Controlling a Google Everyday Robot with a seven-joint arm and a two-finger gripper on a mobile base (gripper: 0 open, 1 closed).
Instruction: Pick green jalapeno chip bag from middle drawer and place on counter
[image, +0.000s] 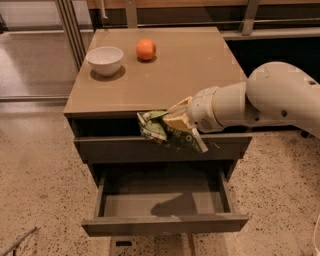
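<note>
Camera view. Gripper (172, 124) poised just below the counter surface (190, 70) front edge, fingers (172, 118) clamped on green jalapeno chip bag (156, 131), above the open middle drawer (165, 224). Advised: raised clear of the edge, released short of white bowl (105, 60) and orange (146, 49).

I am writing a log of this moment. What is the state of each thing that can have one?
Crumpled green-and-white foil chip bag: gripped, held in the air at the glossy tan counter's front edge.
Two-finger tool: shut on the bag, beside the counter's front edge.
Wide grey middle drawer: pulled open, floor bare.
Counter: bag not yet on it.
White round bowl: upright on the counter.
Round orange fruit: resting beside the bowl.
</note>
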